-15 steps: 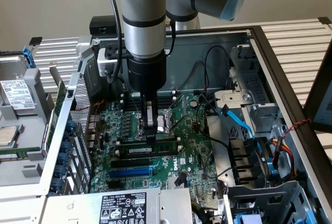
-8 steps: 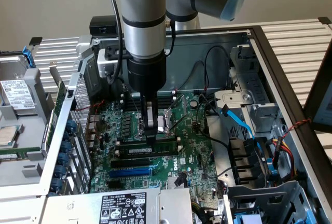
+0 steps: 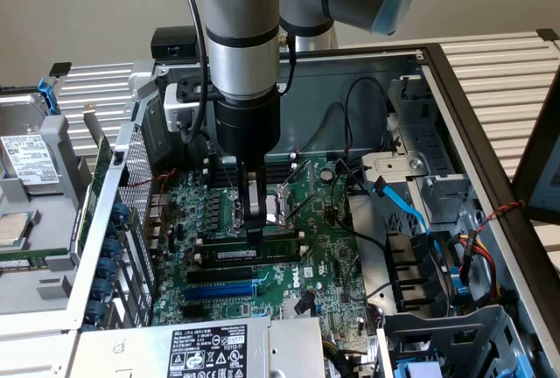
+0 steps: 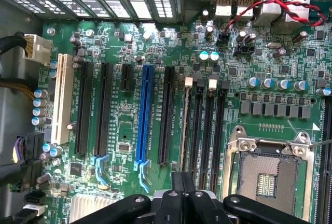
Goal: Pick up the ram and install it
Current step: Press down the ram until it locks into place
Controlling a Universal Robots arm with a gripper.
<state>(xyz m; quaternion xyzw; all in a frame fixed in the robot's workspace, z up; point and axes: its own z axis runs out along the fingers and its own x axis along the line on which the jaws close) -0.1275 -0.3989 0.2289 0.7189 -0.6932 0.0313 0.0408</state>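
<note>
– Green ram: where is it now?
– Standing on edge in the memory slot farthest from the processor socket, level with the board. Hand sits right on top of it, near the middle
– Hand gripping or let go?
– Fingers look drawn together in the wrist view. Can't tell if they pinch the top edge or just press on it
– Handling?
– My read: light, thin and stiff along its length, but brittle if twisted. Flat faces are smooth, so a pinch can slip. Hold the top edge across the flat faces, clear of the chips and contacts. Push straight down, no rocking
– Counts?
– One ram, one hand. Four memory slots side by side, three of them bare. One blue slot. Two white latches visible at the slot ends
</note>
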